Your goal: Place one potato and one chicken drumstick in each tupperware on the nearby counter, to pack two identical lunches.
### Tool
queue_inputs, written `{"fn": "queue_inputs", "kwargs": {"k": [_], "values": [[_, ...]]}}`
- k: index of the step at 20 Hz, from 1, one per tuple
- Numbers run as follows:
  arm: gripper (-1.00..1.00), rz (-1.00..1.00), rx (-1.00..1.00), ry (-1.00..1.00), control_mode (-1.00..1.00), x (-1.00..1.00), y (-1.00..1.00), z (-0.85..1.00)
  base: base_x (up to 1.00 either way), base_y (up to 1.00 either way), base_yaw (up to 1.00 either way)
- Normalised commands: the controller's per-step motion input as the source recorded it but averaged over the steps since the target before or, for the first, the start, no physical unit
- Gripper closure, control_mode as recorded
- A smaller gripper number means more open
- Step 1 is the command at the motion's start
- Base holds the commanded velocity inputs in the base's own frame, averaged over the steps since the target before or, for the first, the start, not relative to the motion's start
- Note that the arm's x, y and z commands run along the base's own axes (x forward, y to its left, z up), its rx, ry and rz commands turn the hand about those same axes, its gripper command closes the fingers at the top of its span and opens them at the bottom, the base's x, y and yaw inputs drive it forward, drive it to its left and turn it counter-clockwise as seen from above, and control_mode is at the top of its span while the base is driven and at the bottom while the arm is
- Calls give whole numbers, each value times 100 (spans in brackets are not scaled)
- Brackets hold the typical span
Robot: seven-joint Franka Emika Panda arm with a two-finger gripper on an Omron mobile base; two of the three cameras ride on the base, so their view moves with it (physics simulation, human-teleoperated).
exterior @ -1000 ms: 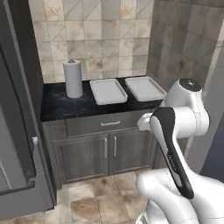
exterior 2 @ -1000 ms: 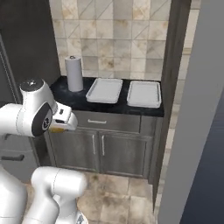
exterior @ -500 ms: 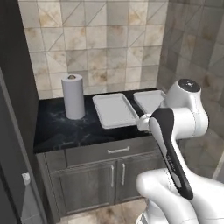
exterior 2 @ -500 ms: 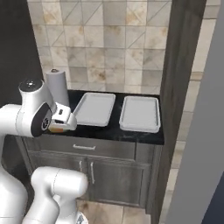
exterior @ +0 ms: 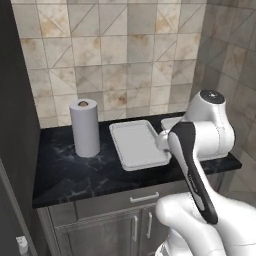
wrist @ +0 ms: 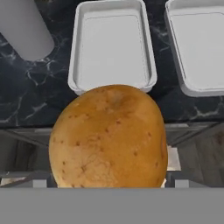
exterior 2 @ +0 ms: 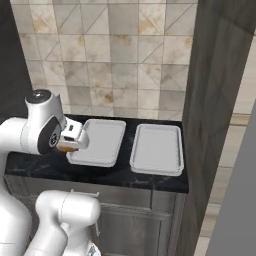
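Between jaws: potato (wrist: 109, 136), above counter (wrist: 39, 94) edge

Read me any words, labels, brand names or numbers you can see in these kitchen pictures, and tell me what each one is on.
No readable text anywhere.
The brown speckled potato is unmarked.
The two white rectangular plastic tupperware containers, left and right, are plain.
The white paper towel roll, black marble counter and beige tiled wall carry no lettering.

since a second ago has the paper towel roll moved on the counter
No. The paper towel roll still stands left of the left tupperware; the camera drove closer.
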Motion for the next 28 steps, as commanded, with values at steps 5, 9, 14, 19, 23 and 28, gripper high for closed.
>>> {"fn": "queue_inputs", "kwargs": {"k": [5, 9, 14, 19, 23, 28], "values": [[100, -3, 0, 0, -100, 49, 0, -53, 0, 0, 0], [100, 0, 0, 0, -100, 89, 0, -32, 0, 0, 0], [100, 0, 0, 8, -100, 86, -4, -6, 0, 0, 0], [100, 0, 0, 13, -100, 79, 0, -3, 0, 0, 0], [100, 0, 0, 7, -100, 68, 0, -16, 0, 0, 0], [100, 0, 0, 0, -100, 67, 0, -28, 0, 0, 0]]}}
